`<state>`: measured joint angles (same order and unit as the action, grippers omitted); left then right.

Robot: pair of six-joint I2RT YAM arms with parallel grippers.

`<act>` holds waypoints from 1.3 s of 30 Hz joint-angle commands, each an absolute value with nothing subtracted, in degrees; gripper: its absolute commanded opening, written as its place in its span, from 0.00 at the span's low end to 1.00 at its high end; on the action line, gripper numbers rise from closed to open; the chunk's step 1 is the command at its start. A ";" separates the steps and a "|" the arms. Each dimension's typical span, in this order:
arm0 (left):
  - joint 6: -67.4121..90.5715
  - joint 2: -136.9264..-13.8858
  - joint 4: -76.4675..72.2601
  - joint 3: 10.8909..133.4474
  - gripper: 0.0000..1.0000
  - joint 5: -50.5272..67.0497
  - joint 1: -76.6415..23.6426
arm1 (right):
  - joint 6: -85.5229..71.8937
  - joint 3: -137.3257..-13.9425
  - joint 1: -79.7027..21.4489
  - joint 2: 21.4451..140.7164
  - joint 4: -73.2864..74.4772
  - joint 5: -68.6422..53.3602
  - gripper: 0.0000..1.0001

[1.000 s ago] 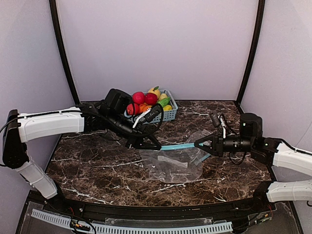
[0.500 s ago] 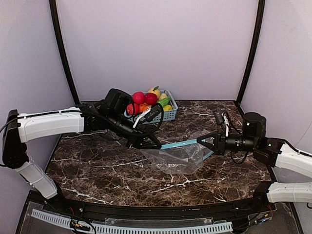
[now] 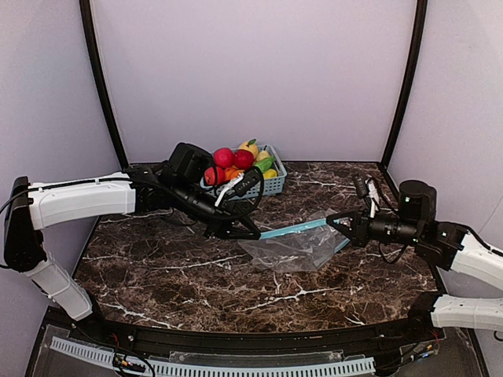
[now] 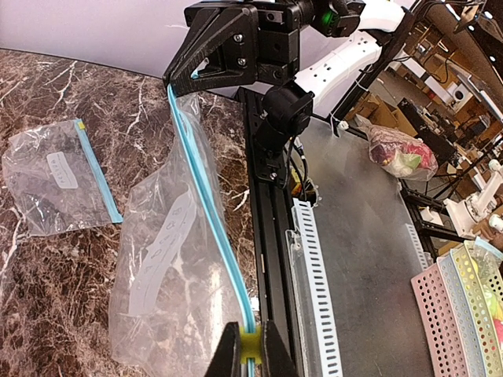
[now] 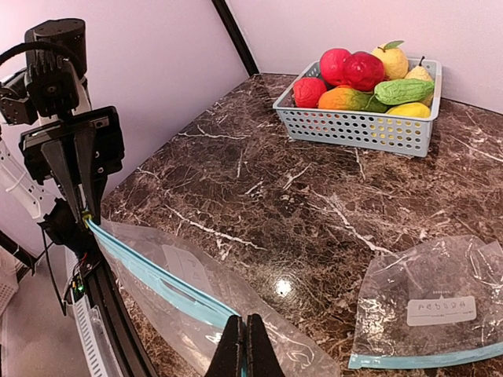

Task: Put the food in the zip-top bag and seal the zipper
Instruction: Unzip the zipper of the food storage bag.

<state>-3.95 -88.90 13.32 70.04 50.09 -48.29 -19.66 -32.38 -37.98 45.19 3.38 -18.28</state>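
The zip-top bag (image 3: pixel 289 251) hangs stretched between my two grippers, its lower part clear of the table. My left gripper (image 3: pixel 250 233) is shut on the yellow slider at one end of the light-blue zipper (image 3: pixel 295 228). My right gripper (image 3: pixel 332 219) is shut on the other end. The left wrist view shows the slider pinched at my left gripper (image 4: pixel 250 347), with the zipper (image 4: pixel 206 204) running to the right gripper (image 4: pixel 189 75). In the right wrist view, the right gripper (image 5: pixel 245 345) holds the bag (image 5: pixel 181 314). The food (image 3: pixel 234 159) sits piled in a basket.
The light-blue mesh basket (image 3: pixel 273 185) stands at the back of the table, behind the left arm; it also shows in the right wrist view (image 5: pixel 354 126). A second clear bag (image 4: pixel 59 177) lies flat on the marble (image 5: pixel 440 314) near the right gripper.
My right gripper has moved right and slightly up, pulling the zipper taut. The bag still hangs above the table. The left arm has hardly moved.
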 commanded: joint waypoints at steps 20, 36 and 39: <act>-7.49 -84.01 15.23 68.00 0.01 25.30 -51.28 | -24.45 -40.41 -36.42 52.06 5.63 -8.41 0.32; -4.83 -75.95 5.21 57.99 0.01 -14.92 -59.71 | -51.11 -42.45 -47.07 59.52 5.37 2.20 0.75; -6.27 -75.66 4.47 57.33 0.01 -16.23 -61.54 | -53.20 -42.98 -49.55 62.42 1.92 1.72 0.78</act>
<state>-4.14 -77.82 7.16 58.67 -9.26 -59.48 -47.24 -41.45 -46.81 59.70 6.85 0.14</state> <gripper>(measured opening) 0.055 0.772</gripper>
